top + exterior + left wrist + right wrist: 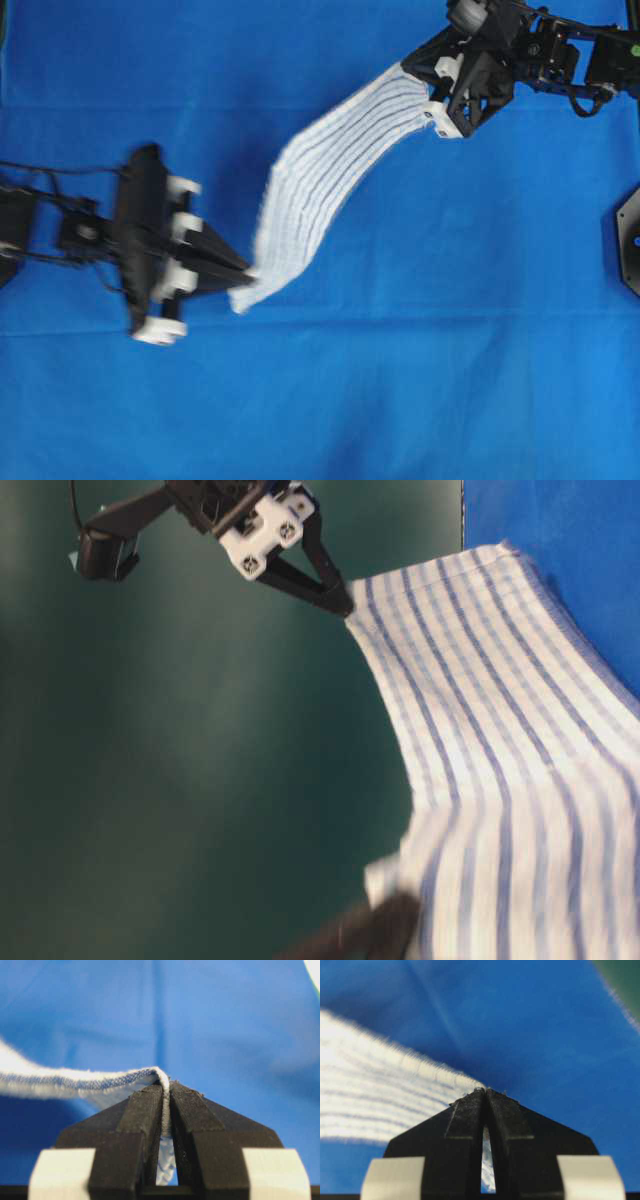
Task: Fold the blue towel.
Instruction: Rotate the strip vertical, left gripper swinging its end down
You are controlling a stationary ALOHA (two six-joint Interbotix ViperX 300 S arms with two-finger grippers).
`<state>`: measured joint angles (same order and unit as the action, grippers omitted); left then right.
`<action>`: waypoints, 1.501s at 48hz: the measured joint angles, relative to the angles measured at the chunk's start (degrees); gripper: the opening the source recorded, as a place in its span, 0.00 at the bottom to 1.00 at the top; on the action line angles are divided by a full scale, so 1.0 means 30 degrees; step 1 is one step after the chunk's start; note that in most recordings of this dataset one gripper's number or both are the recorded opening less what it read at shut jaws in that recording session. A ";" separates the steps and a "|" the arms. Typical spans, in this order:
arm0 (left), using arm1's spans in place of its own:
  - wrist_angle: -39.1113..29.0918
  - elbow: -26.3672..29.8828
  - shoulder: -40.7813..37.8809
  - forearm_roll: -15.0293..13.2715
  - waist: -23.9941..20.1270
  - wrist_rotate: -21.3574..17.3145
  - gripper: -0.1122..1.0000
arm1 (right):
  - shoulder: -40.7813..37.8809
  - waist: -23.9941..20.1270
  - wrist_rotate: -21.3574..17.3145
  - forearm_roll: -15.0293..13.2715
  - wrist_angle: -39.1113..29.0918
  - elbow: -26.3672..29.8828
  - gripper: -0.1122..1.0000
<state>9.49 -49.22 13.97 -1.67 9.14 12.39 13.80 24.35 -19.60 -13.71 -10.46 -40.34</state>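
above the blue table covering (320,400), the blue towel (325,170) hangs stretched between both arms, a white cloth with thin blue stripes running as a curved band from upper right to lower left in the overhead view. left gripper (243,272) pinches the lower-left corner; the left wrist view shows its jaws pressed together with the towel edge (165,1091) clamped in the slit and a hem trailing off to the left. right gripper (432,108) clamps the opposite end at upper right; in the right wrist view its fingers (470,1115) meet with fabric wedged between them and the striped cloth (380,1095) fanning away to the left. table-level view shows the towel lifted clear, draped from the right gripper's tips (340,602) and sagging in the middle, so most of the cloth seems to be airborne; whether any part touches the covering cannot be told. judgement: gripping two corners along one edge lets the arms hold the cloth spread and under light tension, which suits laying it flat or bringing one end over the other for a fold. slack in the middle suggests the arms are not pulling hard. risk: the corner grips are shallow and a slip would drop that end.
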 measured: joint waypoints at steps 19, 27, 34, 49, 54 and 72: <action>0.0000 0.5098 -0.4688 0.0029 0.0938 -0.1230 0.12 | -0.1582 0.1318 0.0029 -0.1143 0.0996 0.1729 0.13; 0.0000 0.6738 -0.5889 0.0029 0.0938 -0.1406 0.12 | -0.2197 0.1289 0.0029 -0.1348 0.1348 0.2314 0.13; 0.0000 0.7500 -0.6650 0.0000 0.0908 -0.1904 0.12 | -0.2373 0.1289 0.0029 -0.1377 0.1523 0.2461 0.13; 0.0498 0.8584 -0.7764 0.0029 0.0908 -0.2168 0.12 | -0.1348 0.1582 0.0029 -0.1406 0.1494 0.1084 0.13; 0.0791 0.9434 -0.8760 0.0029 0.0908 -0.2314 0.12 | -0.0615 0.1729 0.0029 -0.1406 0.1436 0.0322 0.13; 0.0996 1.0371 -1.0518 0.0000 0.0791 -0.2256 0.12 | -0.2051 0.1670 0.0000 -0.1436 0.0791 0.0791 0.13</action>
<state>12.48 -18.11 -17.58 -1.67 11.51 5.63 7.65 29.36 -19.60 -18.02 -8.09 -37.97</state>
